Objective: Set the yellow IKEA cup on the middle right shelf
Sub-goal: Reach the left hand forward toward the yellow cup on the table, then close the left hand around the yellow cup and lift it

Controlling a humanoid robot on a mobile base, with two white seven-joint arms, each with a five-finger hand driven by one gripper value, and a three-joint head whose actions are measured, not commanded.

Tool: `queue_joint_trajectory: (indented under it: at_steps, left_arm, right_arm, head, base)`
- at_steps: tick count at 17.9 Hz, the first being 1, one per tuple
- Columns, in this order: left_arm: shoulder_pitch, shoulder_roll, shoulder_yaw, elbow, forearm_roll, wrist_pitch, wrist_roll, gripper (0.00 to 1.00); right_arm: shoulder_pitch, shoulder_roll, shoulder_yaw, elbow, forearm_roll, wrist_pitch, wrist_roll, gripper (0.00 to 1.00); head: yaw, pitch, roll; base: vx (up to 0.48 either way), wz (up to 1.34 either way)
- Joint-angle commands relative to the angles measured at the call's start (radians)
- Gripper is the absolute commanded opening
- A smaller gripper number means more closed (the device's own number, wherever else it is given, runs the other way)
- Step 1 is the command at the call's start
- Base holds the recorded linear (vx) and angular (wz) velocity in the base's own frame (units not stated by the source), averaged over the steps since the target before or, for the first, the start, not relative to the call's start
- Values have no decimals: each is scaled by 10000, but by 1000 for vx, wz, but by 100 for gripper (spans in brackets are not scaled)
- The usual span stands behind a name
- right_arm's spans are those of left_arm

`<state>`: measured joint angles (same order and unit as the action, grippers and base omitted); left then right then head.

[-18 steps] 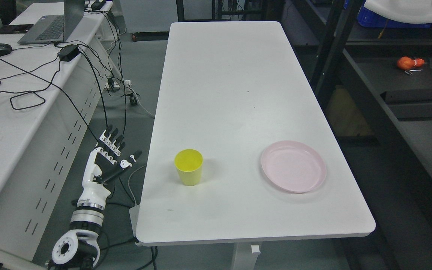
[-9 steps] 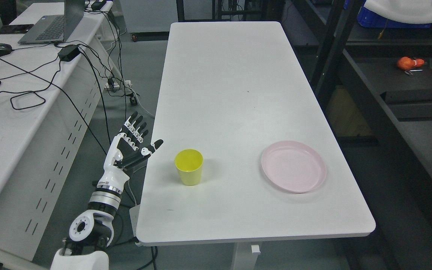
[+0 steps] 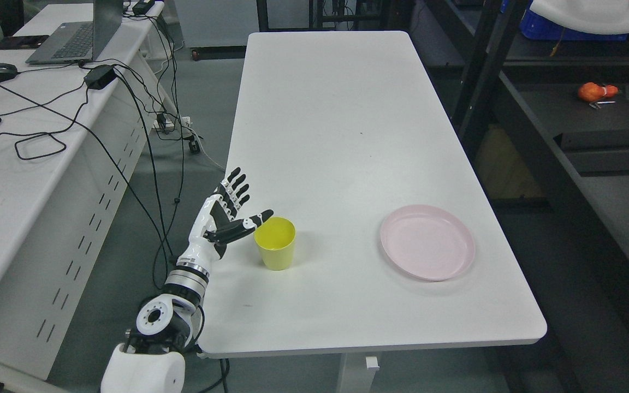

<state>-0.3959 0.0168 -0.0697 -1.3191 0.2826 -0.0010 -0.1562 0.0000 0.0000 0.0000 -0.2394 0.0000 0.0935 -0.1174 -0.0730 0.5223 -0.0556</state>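
A yellow cup stands upright on the white table, near its front left part. My left hand is just left of the cup, over the table's left edge, open with fingers spread and the thumb reaching toward the cup's rim. Whether the thumb touches the rim I cannot tell. The arm rises from the lower left. A dark shelf rack stands to the right of the table. The right arm is out of view.
A pink plate lies on the table right of the cup. An orange object sits on a shelf of the rack. A desk with a laptop, mouse and cables stands at the left.
My left hand has moved right, from beside the table over the floor to right next to the cup. The cup and plate have not moved.
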Motion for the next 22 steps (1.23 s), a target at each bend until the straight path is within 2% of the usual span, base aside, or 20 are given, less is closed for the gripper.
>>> queue_joint_trajectory:
  at_steps: [1, 9, 14, 16, 17, 21, 22]
  left_arm:
    - [16, 7, -1649, 812, -279, -418, -171, 99]
    - [1272, 7, -2187, -230, -279, -1047, -508, 99]
    - [1643, 7, -2066, -232, -279, -1232, -540, 99]
    - [1536, 7, -1943, -124, -295, -1232, -540, 95]
    - [1459, 7, -1593, -2, -279, -1232, -540, 82]
    - [1137, 7, -639, 474, -249, -1248, -540, 42]
    - [1136, 7, -486, 490, -173, -1399, -540, 27]
  right_arm:
    - [138, -175, 184, 1, -245, 1, 8, 99]
    - [138, -175, 169, 1, -245, 1, 8, 99]
    - [138, -175, 169, 1, -245, 1, 8, 99]
    - [138, -175, 169, 1, -245, 1, 8, 99]
    - [138, -175, 169, 1, -245, 1, 8, 99]
    - [138, -175, 169, 1, -245, 1, 8, 99]
    - [138, -175, 169, 1, -245, 1, 8, 99]
  head:
    - [0, 0, 0]
    - [0, 0, 0]
    - [0, 0, 0]
    - [0, 0, 0]
    - [0, 0, 0]
    - [0, 0, 0]
    - [0, 0, 0]
  base:
    - [0, 0]
    - [0, 0]
    - [0, 0]
    - [0, 0]
    - [0, 0]
    - [0, 0]
    - [0, 0]
